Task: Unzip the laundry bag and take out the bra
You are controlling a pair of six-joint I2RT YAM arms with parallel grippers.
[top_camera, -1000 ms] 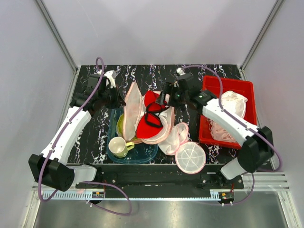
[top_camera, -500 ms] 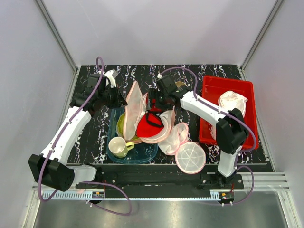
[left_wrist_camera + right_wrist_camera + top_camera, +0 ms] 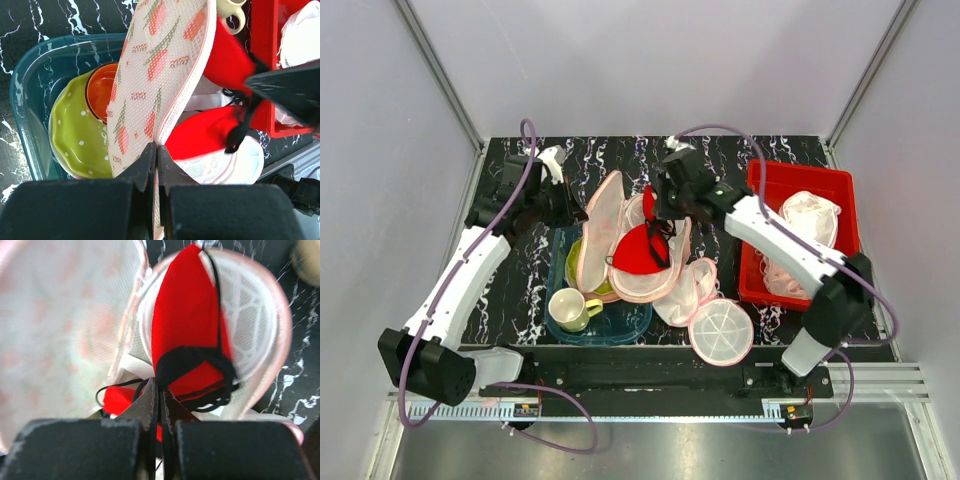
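The laundry bag [image 3: 601, 215] lies open over the tray, its peach-pink printed flap [image 3: 165, 65] standing upright. My left gripper [image 3: 570, 206] is shut on that flap's edge [image 3: 156, 152]. The bra [image 3: 638, 250] is red with black straps and rests in the bag's white mesh lower half. In the right wrist view the red cup [image 3: 185, 325] hangs just beyond the fingers. My right gripper [image 3: 658, 212] is above the bag's far end, shut on the bra's black strap [image 3: 160, 387].
A teal tray [image 3: 558, 262] under the bag holds a green dotted plate [image 3: 75, 135] and a yellow mug [image 3: 570, 310]. A round white mesh pouch [image 3: 721, 332] lies at the front. A red bin [image 3: 800, 180] at the right holds pale garments [image 3: 810, 215].
My right gripper has stayed over the bag and gone from open to shut on the bra's strap. The bra has bunched up towards it. The left arm has held still.
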